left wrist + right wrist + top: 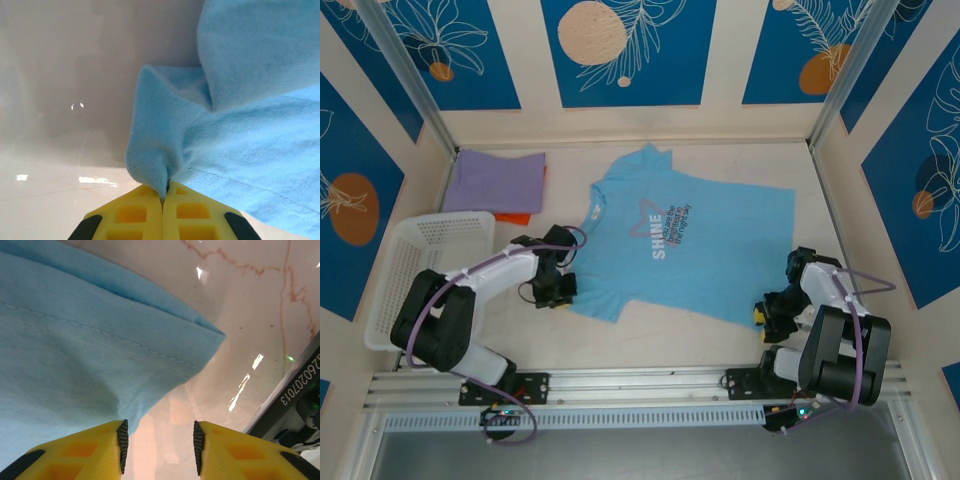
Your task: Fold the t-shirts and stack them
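The sky-blue t-shirt [720,250] is soft, matt knit cloth with a stitched hem, and the lavender t-shirt [498,180] is matt cloth too. The table [250,315] is glossy, smooth and marble-veined. The basket [430,260] is white plastic mesh. The fingers [240,455] of the right gripper [160,447] are matt yellow plastic with ribbed black pads [123,442].

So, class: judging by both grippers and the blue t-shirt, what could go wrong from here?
1. The left gripper pinches only a thin tip of the blue t-shirt; a pull may slip it free.
2. The right gripper is open, with the hem edge by one finger and mostly bare table between; closing there may miss the cloth.
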{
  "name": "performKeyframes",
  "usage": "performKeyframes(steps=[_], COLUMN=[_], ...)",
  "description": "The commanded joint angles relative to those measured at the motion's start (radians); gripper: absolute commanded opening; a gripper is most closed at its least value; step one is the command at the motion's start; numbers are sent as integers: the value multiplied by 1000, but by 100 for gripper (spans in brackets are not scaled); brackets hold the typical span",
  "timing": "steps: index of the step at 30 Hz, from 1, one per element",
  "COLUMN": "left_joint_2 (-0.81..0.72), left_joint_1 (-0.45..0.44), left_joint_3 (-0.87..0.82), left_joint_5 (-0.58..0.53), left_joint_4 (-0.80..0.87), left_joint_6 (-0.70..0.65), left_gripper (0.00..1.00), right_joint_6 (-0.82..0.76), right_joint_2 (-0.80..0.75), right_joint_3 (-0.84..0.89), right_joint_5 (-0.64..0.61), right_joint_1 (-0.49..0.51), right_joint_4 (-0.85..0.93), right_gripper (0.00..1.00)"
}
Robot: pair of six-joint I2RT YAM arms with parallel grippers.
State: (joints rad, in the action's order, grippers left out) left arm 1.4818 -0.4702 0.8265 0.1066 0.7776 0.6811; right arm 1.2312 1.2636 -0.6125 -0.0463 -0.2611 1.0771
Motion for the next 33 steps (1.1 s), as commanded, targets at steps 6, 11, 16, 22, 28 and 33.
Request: performKeyframes(steps=[6,11,16,22,28,33], left_joint_2=[-39,-48,-46,-35,-26,-32], left_joint_1=[-11,-12,-12,-13,-19,-21], left_joint_3=[56,65,80,91,92,98], left_joint_5=[15,12,11,20,27,13], left_joint_4=[141,174,192,191,191,214], left_joint_6=[-28,-54,-82,-114,-135,-135], left_gripper=[0,0,0,0,0,0], right_joint_6=[115,243,370,529,622,687], right_joint_2=[-35,-290,-361,-385,-436,-429], right_joint_3=[-3,99,163,167,223,239], right_joint_5=[7,-63,-82,-255,-286,-284], right_joint_1=[112,218,292,423,449,477], right_joint_4=[-2,-29,-73,-139,-169,-143], right_gripper=[42,46,46,48,46,44])
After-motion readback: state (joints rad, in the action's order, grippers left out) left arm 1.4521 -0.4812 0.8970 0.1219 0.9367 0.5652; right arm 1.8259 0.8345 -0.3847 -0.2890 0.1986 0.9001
